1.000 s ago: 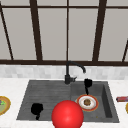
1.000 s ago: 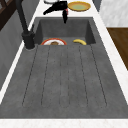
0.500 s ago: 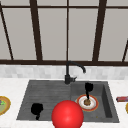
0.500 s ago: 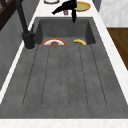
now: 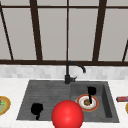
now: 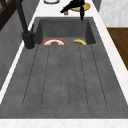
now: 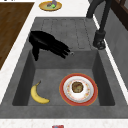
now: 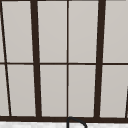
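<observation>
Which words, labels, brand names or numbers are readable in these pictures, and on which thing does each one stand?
None: no readable text stands on anything.
The small red packet on the counter right of the sink may bear print, too blurred to read.

You have a yellow banana (image 7: pixel 38 95) lying at the front edge of the grey sink's (image 5: pixel 50 91) basin floor. A black curved faucet (image 5: pixel 68 72) stands at the sink's back edge. A yellow plate of greens (image 5: pixel 3 105) sits at the white counter's left edge, and a glossy red ball (image 5: pixel 67 115) shows at the sink's front edge.
</observation>
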You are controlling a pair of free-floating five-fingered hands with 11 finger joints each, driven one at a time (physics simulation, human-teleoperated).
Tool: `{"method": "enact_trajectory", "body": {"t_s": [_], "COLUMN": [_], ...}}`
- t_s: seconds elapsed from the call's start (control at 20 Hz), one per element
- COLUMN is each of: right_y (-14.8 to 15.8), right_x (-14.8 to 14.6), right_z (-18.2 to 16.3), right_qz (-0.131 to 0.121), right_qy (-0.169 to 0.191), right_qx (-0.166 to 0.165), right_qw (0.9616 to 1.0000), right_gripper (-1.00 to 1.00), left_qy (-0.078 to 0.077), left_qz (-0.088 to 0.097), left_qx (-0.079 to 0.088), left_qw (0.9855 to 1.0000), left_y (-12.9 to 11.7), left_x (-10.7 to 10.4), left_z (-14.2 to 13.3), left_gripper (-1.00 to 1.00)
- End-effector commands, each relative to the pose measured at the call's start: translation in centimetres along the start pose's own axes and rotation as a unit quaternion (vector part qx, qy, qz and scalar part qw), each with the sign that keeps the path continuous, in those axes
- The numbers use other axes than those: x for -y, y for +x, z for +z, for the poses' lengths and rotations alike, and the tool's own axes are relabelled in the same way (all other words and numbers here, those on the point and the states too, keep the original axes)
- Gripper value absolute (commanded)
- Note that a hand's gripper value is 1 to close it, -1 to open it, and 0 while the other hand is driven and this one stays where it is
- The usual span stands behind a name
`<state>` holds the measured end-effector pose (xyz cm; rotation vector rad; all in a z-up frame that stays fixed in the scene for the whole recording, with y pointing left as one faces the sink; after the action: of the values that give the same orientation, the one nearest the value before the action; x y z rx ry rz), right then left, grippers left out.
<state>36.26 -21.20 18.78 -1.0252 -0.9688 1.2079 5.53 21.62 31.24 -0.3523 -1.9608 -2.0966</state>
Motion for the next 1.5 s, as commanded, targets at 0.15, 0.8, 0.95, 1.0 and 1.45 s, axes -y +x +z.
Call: {"method": "enact_trajectory", "body": {"t_s": [0.15,0.8,0.95,1.0,1.45], "right_y": [-1.1,-0.6,-0.4,-0.8,-1.6], "right_x": [-0.7,-6.1,-7.7,-8.2,-9.6], "right_z": [0.1,-10.1,-12.9,-13.6,-15.6], "right_qz": [0.003,-0.006,0.001,0.002,-0.004], "right_qy": [0.058,0.143,0.151,0.149,0.136], "right_qx": [0.034,0.023,0.024,0.027,0.032], "right_qw": [0.9977,0.9895,0.9883,0.9884,0.9902], "right_gripper": [-1.0,-1.0,-1.0,-1.0,-1.0], "left_qy": [0.0,0.0,0.0,0.0,0.0], "left_qz": [0.0,0.0,0.0,0.0,0.0], "left_qx": [0.0,0.0,0.0,0.0,0.0], "left_qw": [1.0,1.0,1.0,1.0,1.0], "left_y": [0.0,0.0,0.0,0.0,0.0], "left_x": [0.0,0.0,0.0,0.0,0.0], "left_z": [0.0,0.0,0.0,0.0,0.0], "left_gripper": [0.0,0.0,0.0,0.0,0.0]}}
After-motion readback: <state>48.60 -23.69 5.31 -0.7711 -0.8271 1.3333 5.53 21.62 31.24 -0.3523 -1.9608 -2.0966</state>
